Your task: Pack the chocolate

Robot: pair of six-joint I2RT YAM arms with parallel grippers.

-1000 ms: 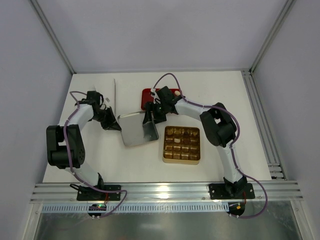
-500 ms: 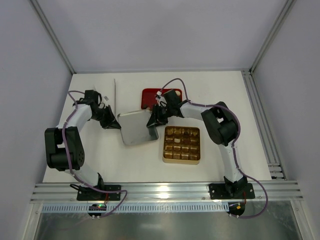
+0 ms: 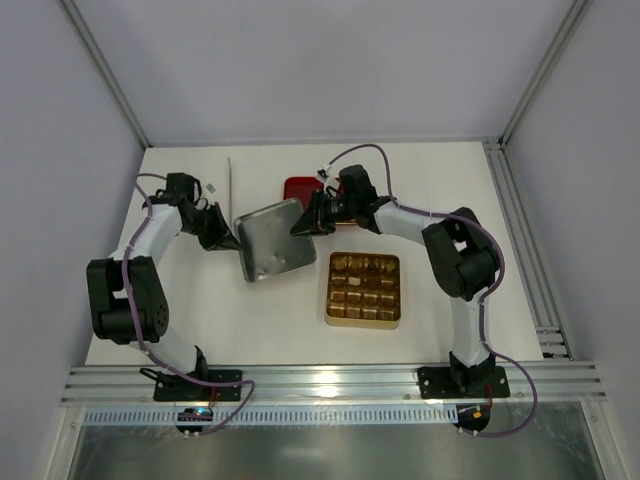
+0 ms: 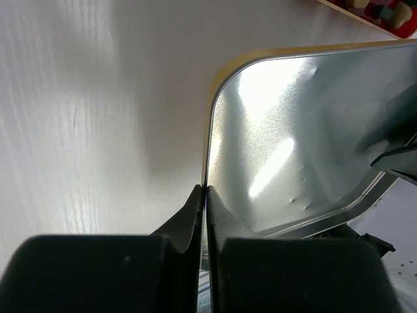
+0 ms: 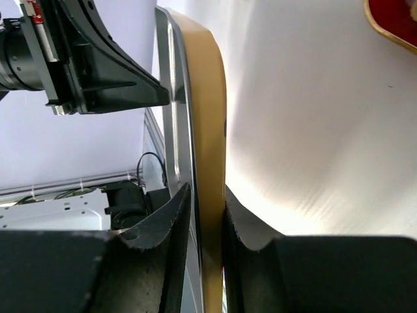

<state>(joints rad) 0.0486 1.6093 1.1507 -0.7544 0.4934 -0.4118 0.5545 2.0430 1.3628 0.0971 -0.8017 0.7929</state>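
A silver tin lid (image 3: 272,240) with a gold outer rim hangs tilted between both arms, left of the gold grid tray (image 3: 395,320). My left gripper (image 3: 232,243) is shut on the lid's left edge (image 4: 207,163), its jaws (image 4: 205,189) pinching the thin metal. The right gripper (image 3: 303,226) is shut on the lid's opposite rim (image 5: 207,111), with both fingers (image 5: 176,215) pressed against the gold band. Chocolate (image 3: 352,282) sits in the gold tray's compartments, mostly golden brown with one pale piece. A few more pieces (image 4: 384,13) show in the red tray (image 3: 297,188), which the right arm partly hides.
A thin white strip (image 3: 228,185) lies at the back left near the left arm. An aluminium rail (image 3: 520,240) runs along the table's right side. White walls close in the back and both sides.
The right gripper has closed on the lid's right rim. The lid has come up off the table, tilted and shifted toward the back; both arms moved with it.
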